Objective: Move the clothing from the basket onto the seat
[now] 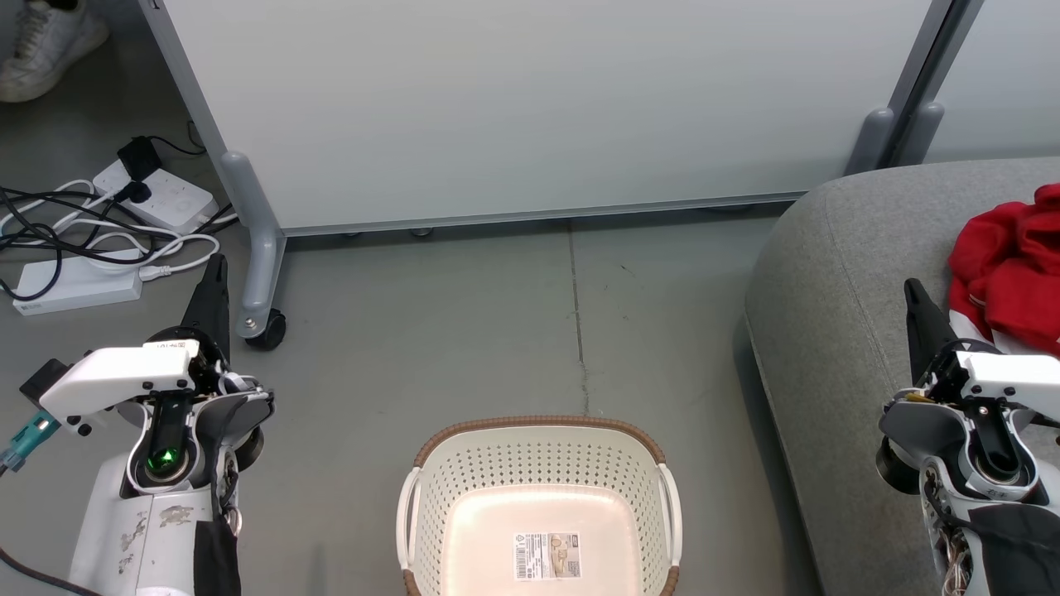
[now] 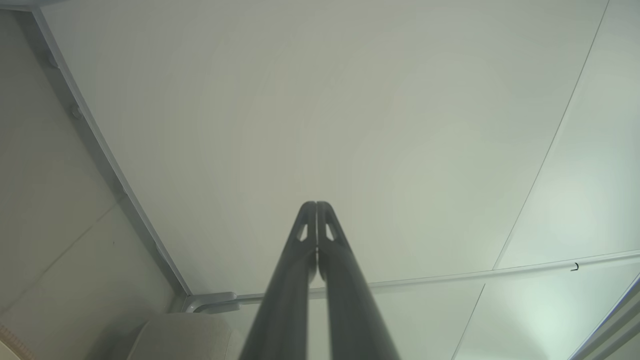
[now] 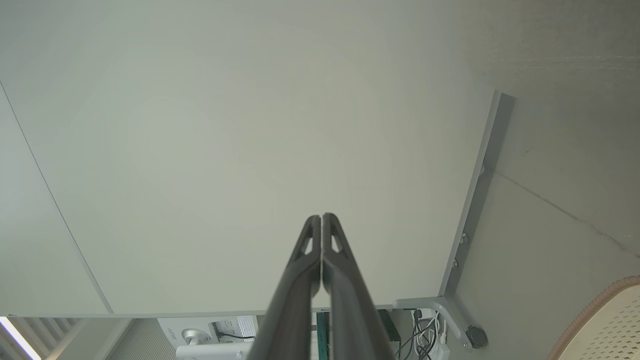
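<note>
The white perforated basket (image 1: 538, 505) with its brown rim stands on the floor at the bottom centre, holding nothing but the barcode label on its bottom. Red clothing (image 1: 1006, 265) with white parts lies bunched on the grey seat (image 1: 836, 331) at the right edge. My left gripper (image 1: 217, 266) is shut and empty at the lower left, well left of the basket; its fingers (image 2: 302, 240) press together in the left wrist view. My right gripper (image 1: 913, 291) is shut and empty over the seat, just left of the clothing. A corner of the basket (image 3: 605, 325) shows in the right wrist view.
A pale partition panel (image 1: 530, 108) on grey wheeled legs (image 1: 257, 273) stands across the back. Power strips and tangled cables (image 1: 91, 240) lie on the floor at the left, beyond the left gripper. A white shoe (image 1: 45, 45) is at the top left corner.
</note>
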`<state>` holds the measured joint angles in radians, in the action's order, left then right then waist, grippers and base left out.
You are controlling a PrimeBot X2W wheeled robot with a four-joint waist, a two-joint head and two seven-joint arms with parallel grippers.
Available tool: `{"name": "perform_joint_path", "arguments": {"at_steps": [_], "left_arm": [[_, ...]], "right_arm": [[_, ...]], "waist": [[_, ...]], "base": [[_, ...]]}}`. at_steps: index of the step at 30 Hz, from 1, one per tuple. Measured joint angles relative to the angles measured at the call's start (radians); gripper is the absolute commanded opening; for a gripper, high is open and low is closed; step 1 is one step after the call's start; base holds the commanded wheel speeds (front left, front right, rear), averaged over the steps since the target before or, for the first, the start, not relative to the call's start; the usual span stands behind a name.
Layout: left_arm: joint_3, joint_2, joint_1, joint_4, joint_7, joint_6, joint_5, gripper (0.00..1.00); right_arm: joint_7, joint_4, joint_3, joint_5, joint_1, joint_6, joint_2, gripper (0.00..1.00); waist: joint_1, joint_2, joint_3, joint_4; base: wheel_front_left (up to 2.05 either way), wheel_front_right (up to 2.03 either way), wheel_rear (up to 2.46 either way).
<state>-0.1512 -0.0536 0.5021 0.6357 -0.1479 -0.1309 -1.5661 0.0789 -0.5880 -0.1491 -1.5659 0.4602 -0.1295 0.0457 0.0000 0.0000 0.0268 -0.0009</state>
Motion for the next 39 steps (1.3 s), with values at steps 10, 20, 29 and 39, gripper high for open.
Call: {"name": "perform_joint_path", "arguments": {"at_steps": [10, 20, 29, 39], "left_arm": [[0.000, 0.000, 0.000, 0.000, 0.000, 0.000, 0.000, 0.00], [0.000, 0.000, 0.000, 0.000, 0.000, 0.000, 0.000, 0.00], [0.000, 0.000, 0.000, 0.000, 0.000, 0.000, 0.000, 0.00], [0.000, 0.000, 0.000, 0.000, 0.000, 0.000, 0.000, 0.00]], "right_arm": [[0.000, 0.000, 0.000, 0.000, 0.000, 0.000, 0.000, 0.00], [0.000, 0.000, 0.000, 0.000, 0.000, 0.000, 0.000, 0.00], [0.000, 0.000, 0.000, 0.000, 0.000, 0.000, 0.000, 0.00], [0.000, 0.000, 0.000, 0.000, 0.000, 0.000, 0.000, 0.00]], "waist": [[0.0000, 0.0000, 0.000, 0.000], [0.0000, 0.0000, 0.000, 0.000], [0.0000, 0.0000, 0.000, 0.000], [0.0000, 0.0000, 0.000, 0.000]], "base": [[0.00, 0.00, 0.00], [0.00, 0.00, 0.00], [0.00, 0.00, 0.00], [0.00, 0.00, 0.00]]}}
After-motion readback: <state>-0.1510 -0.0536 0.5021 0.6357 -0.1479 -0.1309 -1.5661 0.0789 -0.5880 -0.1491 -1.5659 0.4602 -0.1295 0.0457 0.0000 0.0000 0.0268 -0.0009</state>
